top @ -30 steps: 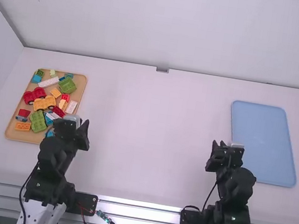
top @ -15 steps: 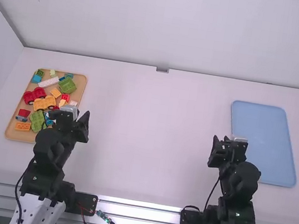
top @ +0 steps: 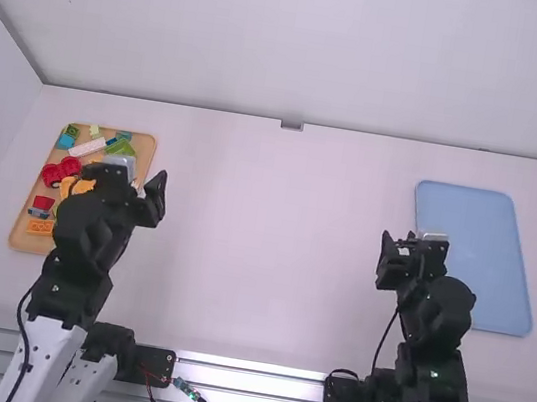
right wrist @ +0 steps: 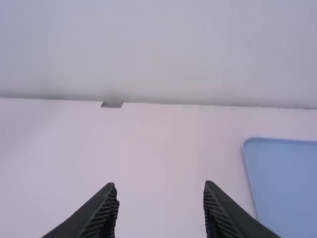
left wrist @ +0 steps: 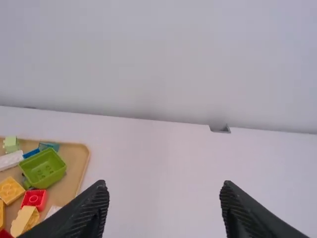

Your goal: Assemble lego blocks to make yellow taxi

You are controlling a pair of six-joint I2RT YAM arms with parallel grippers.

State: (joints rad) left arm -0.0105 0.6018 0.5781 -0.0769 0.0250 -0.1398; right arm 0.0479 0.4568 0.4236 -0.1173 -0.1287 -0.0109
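My left gripper [top: 124, 179] is open above the near right part of the wooden tray [top: 19, 233], hiding some blocks. The tray holds red car-like pieces [top: 61, 171], a yellow wheeled piece [top: 66, 187], an orange brick [top: 40, 227] and green pieces. In the left wrist view, the left gripper [left wrist: 164, 187] has nothing between its fingers; a green block [left wrist: 43, 168], a red brick [left wrist: 34, 199] and a yellow brick [left wrist: 11, 190] lie on the tray. My right gripper [top: 415, 245] hangs by the blue tray's left edge; the right wrist view shows this gripper [right wrist: 159, 186] open, holding nothing.
A flat blue tray [top: 475, 242] lies at the table's right side, with bare white table [top: 272, 242] between it and the wooden tray. A white wall [top: 300, 54] rises along the far edge, with a small dark fitting [top: 292, 126] at its foot.
Both grippers have moved up the picture, the left one farther and slightly left. The left arm now covers more of the wooden tray. The blocks have stayed put.
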